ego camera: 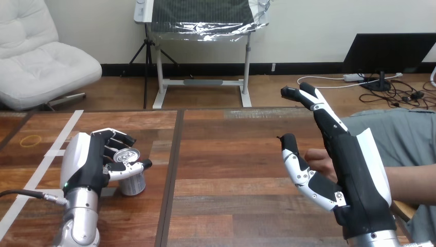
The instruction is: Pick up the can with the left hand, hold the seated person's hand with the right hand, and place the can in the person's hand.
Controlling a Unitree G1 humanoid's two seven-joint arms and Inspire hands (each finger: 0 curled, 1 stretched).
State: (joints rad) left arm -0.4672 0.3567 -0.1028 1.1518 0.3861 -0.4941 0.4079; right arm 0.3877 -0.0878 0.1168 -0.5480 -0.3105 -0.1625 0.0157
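Fingers point(116, 142) of the left hand point(88, 165) curl round the can point(132, 183) near its top; likely light, slick, dentable; right hand point(355, 177) held straight.

Robotics lab, by the evidence: the robot's left hand point(86, 163) at a wooden tabletop point(226, 206) marked with white tape strips point(62, 135).

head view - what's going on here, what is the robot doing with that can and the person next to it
The robot's left hand is curled round a can that seems to rest on the table. Its right hand is raised, fingers straight, beside the person's hand at the right, not closed on it. The can has not yet been handed over.
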